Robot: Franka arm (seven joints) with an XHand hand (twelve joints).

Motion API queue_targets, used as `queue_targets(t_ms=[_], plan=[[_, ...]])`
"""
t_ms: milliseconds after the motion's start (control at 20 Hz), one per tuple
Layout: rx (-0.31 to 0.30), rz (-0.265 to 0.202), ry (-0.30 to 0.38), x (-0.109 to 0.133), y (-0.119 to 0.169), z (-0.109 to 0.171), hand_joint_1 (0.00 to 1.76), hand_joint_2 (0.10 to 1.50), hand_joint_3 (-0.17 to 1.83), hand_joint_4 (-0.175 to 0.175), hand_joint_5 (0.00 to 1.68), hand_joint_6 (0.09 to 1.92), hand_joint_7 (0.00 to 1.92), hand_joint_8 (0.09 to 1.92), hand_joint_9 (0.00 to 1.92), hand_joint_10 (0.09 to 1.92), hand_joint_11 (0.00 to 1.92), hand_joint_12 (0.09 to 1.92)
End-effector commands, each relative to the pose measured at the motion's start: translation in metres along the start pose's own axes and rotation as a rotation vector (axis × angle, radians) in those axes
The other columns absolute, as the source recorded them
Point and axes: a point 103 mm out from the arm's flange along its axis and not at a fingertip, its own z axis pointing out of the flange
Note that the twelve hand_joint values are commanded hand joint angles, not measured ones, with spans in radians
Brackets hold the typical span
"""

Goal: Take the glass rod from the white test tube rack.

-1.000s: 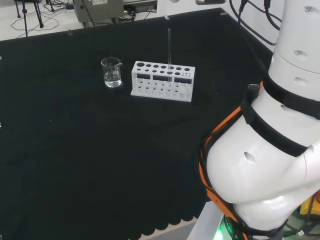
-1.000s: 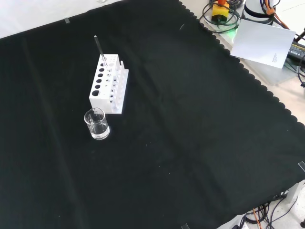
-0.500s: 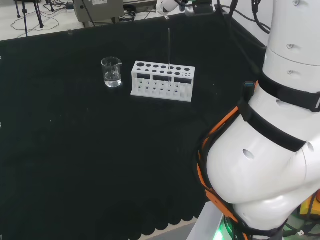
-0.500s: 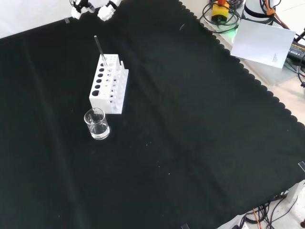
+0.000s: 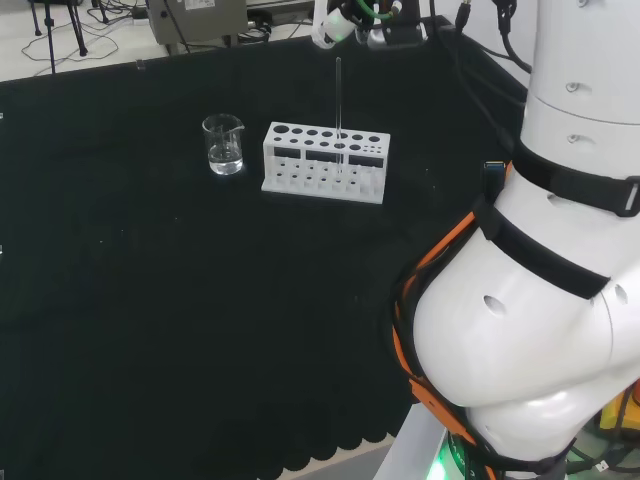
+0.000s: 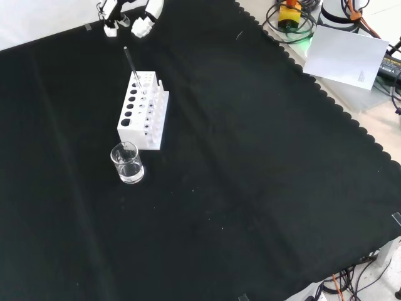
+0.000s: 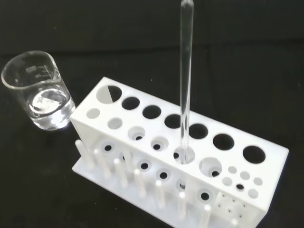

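In the head view the white test tube rack (image 5: 325,162) stands on the black-clothed surface (image 5: 200,300), well toward the far side, with the glass rod (image 5: 338,110) rising upright from a hole in its second row, right of the rack's middle. A small clear beaker (image 5: 224,145) stands just beside the rack's left end, apart from it, with a little clear liquid at the bottom. The hand (image 5: 345,22) shows at the view's top edge, above and just behind the top of the rod and not touching it; the arm's big white links take up the right side. In the front view the rack (image 6: 143,117) runs away from the camera, the beaker (image 6: 127,163) stands at its near end, and the rod (image 6: 131,70) leans slightly to the left from a hole toward the far end. The hand (image 6: 143,24) comes in at the top edge, its white-tipped fingers (image 6: 112,27) pointing down, spread apart and holding nothing (they hang beyond the rod's tip, clear of it). In the wrist view the rod (image 7: 186,80) stands in the rack (image 7: 180,161), its foot in a hole of the second row, and the beaker (image 7: 40,90) sits close by the rack's end with liquid in it.
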Motion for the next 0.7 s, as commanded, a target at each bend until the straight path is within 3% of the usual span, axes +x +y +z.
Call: queue_targets(t_ms=[50,700], plan=[[0.009,0.003,0.009,-0.006,0.006,0.016,0.56,1.02,0.40,-0.175,0.36,0.59,0.77,1.05,1.02,0.98,0.54,1.37],[0.037,-0.006,0.035,-0.015,0.026,0.044,0.57,1.02,0.40,-0.175,0.35,0.66,0.78,1.06,1.06,1.02,0.57,1.37]])
